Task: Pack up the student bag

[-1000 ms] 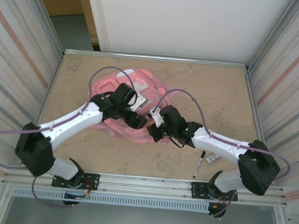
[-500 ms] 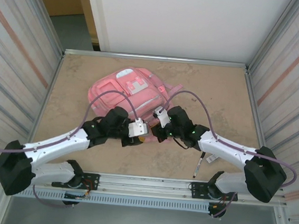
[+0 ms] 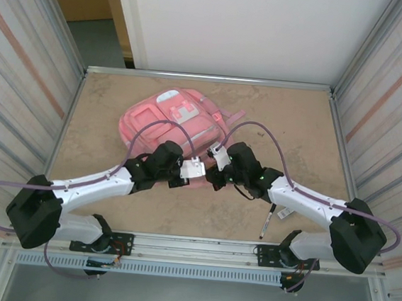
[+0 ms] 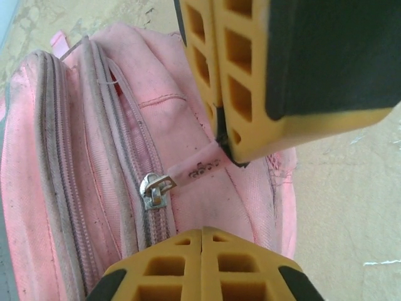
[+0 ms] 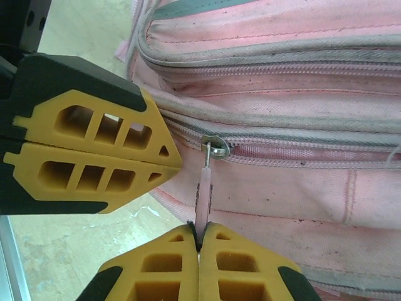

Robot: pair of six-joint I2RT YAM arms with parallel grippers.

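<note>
Nothing readable here tbh. The white patch at the 12 o'clock end of the student bag has pink marks, too small to make out. The zip pull tab has tiny embossed marks, also illegible.

bright, even, diffuse light; shadows under both arms faint and soft. just beyond the left pincer the student bag is sharp, while the table farther past it blurs slightly.

The tan, mottled table carries the pink student bag, left of centre. A dark pen lies toward its near right edge.
</note>
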